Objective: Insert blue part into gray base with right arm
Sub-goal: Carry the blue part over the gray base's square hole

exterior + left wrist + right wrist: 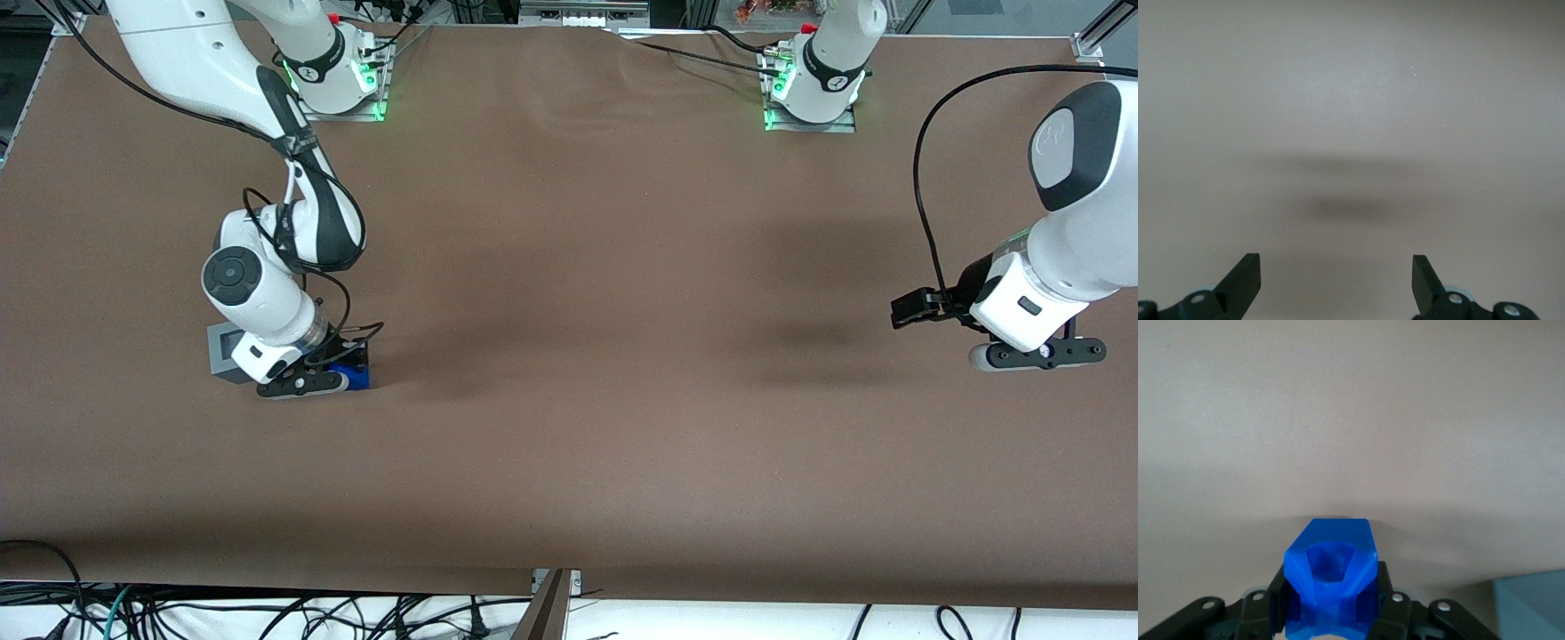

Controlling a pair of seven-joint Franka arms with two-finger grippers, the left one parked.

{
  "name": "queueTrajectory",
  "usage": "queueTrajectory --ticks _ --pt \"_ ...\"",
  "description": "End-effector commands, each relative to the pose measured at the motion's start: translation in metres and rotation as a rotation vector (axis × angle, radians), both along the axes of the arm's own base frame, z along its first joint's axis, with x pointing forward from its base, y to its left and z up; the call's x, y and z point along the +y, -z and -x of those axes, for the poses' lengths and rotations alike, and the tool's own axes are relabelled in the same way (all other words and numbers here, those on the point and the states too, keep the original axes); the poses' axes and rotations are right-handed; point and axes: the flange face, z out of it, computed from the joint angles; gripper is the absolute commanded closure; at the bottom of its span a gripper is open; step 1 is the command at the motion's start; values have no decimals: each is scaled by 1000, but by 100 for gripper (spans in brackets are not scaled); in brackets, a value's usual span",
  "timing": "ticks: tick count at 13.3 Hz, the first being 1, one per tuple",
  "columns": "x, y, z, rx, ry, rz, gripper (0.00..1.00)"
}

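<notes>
The blue part (1331, 577) sits between the black fingers of my right gripper (1331, 600), which press against both its sides, so the gripper is shut on it. In the front view the gripper (342, 366) is low at the brown table, with the blue part (352, 377) showing just under the wrist. The gray base (226, 352) stands right beside the gripper, partly hidden by the white wrist; its recessed top faces up. One corner of the gray base (1531, 608) also shows in the right wrist view, apart from the blue part.
The brown table cover (622, 356) stretches wide toward the parked arm's end. Both arm mounts (342, 80) stand at the table's back edge. Cables (267, 613) hang below the front edge.
</notes>
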Motion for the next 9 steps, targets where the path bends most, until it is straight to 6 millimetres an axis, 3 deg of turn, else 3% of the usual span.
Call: queueTrajectory --ticks 1,6,9 --pt "-36 -45 4 39 -81 14 72" --pt "-127 -85 9 97 -177 56 72" --pt "-159 -91 14 119 -178 65 72"
